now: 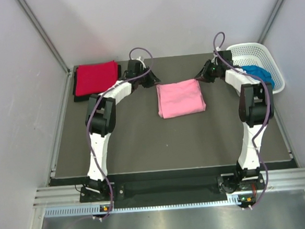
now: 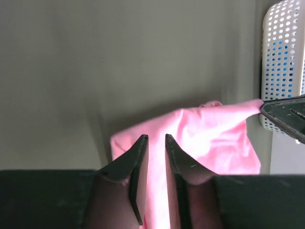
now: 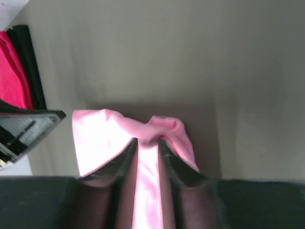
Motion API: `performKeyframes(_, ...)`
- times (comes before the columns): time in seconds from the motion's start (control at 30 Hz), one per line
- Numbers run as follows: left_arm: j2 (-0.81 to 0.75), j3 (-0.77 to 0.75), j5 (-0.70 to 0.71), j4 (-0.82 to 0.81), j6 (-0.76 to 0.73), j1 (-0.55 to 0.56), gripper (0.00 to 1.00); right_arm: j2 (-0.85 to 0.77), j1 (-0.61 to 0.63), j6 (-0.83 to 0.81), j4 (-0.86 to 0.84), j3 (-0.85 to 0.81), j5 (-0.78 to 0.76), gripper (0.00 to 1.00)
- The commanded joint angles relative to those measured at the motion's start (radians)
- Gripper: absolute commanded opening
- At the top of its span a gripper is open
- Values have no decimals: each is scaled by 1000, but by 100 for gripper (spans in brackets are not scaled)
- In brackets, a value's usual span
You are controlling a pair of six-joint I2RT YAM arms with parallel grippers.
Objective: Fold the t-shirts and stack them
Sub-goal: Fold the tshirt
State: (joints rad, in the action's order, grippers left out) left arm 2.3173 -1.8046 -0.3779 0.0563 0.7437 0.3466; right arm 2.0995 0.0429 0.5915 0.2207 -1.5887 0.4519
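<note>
Black fingers of the left gripper [image 2: 156,137] crowd the foreground, and past them runs a dark matte tabletop [image 1: 144,141], boxed in by pale grey walls [image 1: 161,19]. Those fingers stand a narrow slit apart, released, with the pink t-shirt [image 1: 180,98] partly lifted under and ahead of them. Over at the right gripper [image 3: 147,140] there's a similar slim gap, pink cloth puckered between the tips; gripped or free, I cannot tell. Well outside the left fingers, the red t-shirt [image 1: 95,77] tops the black t-shirt [image 1: 80,97].
</note>
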Motion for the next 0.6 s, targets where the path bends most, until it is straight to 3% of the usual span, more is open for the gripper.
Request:
performKeyframes(0.0,14,-100,-73,-82,-67,-34,29,22,-18,-82,11,-129,37,27)
performKeyframes(0.07,-16,-114,-52,-12,-104,-41,31,7,-24,-125,70,-175,39,36)
performKeyframes(0.1,-35,-113,-32,13,-142,-40,32,-7,-28,-165,138,-178,21,46)
performKeyframes(0.2,-113,-56,-16,59,-170,-26,32,-93,-28,-244,219,-130,8,56)
performKeyframes(0.3,-197,112,-50,35,-168,2,30,-179,-28,-308,262,-25,56,65)
performKeyframes(0.4,-281,256,-67,-24,-170,48,29,-242,-26,-364,299,70,86,65)
performKeyframes(0.57,-329,358,-64,-45,-175,120,28,-286,-26,-410,329,154,120,61)
